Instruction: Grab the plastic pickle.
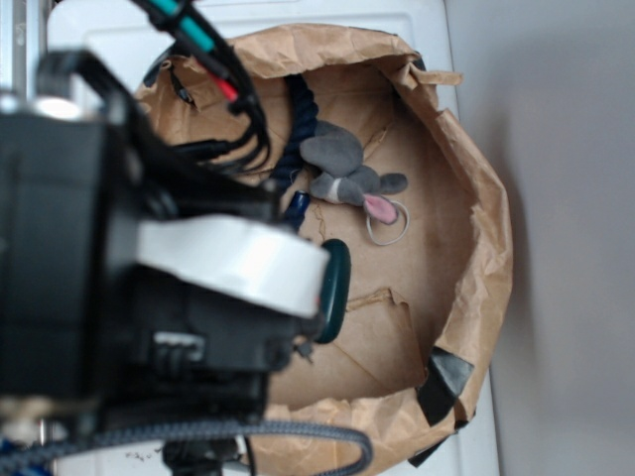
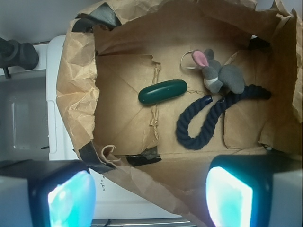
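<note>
The plastic pickle (image 2: 163,91) is a glossy dark green capsule lying flat on the floor of a brown paper bag (image 2: 75,94), slightly tilted. In the exterior view most of it (image 1: 334,288) shows past the arm. My gripper (image 2: 149,198) hovers high above the bag's near wall, open, with nothing between its glowing teal pads (image 2: 71,201). The pickle lies well beyond the fingertips.
A navy blue twisted rope (image 2: 201,120) curls to the right of the pickle. A grey plush mouse (image 2: 220,75) with a pink ear rests against it, beside a small ring (image 2: 188,60). Crumpled bag walls (image 1: 476,208) rise all around. A white surface (image 2: 52,94) lies beneath.
</note>
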Motion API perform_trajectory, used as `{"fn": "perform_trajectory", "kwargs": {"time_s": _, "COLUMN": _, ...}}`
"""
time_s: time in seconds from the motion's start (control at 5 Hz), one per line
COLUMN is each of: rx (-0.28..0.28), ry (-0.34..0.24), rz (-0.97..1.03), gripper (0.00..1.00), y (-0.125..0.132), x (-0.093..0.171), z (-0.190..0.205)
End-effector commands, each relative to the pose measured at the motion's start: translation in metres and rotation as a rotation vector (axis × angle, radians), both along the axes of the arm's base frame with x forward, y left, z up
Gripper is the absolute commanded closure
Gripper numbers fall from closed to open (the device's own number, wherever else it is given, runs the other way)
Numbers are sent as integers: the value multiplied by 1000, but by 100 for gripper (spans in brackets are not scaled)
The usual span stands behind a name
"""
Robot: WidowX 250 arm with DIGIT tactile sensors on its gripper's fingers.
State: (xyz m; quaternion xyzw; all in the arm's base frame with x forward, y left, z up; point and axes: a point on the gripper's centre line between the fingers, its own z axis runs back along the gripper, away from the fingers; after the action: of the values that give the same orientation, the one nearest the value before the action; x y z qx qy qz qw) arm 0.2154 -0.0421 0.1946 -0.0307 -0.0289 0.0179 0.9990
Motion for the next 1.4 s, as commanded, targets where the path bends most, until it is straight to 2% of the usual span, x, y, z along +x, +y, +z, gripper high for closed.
{"fn": "perform_trajectory", "kwargs": {"time_s": 0.0, "rx": -6, "ry": -57, "rz": 24, "gripper": 0, "y": 4, "x": 6, "z": 14}}
{"fn": "perform_trajectory", "kwargs": {"time_s": 0.2, "rx": -6, "ry": -57, "rz": 24, "gripper": 0, "y": 4, "x": 6, "z": 14}}
{"fn": "perform_trajectory", "kwargs": {"time_s": 0.4, "rx": -15, "ry": -97, "rz": -18, "gripper": 0, "y": 10, "x": 42, "z": 7}}
{"fn": "perform_trajectory", "kwargs": {"time_s": 0.6, "rx": 4, "ry": -142, "rz": -4, "gripper": 0, "y": 14, "x": 74, "z": -6}}
{"fn": "perform_trajectory", "kwargs": {"time_s": 0.8, "rx": 11, "ry": -151, "rz": -83, "gripper": 0, "y": 10, "x": 74, "z": -19}}
{"fn": "perform_trajectory", "kwargs": {"time_s": 1.0, "rx": 8, "ry": -158, "rz": -227, "gripper": 0, "y": 21, "x": 31, "z": -17}}
{"fn": "perform_trajectory", "kwargs": {"time_s": 1.2, "rx": 73, "ry": -123, "rz": -281, "gripper": 0, "y": 38, "x": 30, "z": -48}}
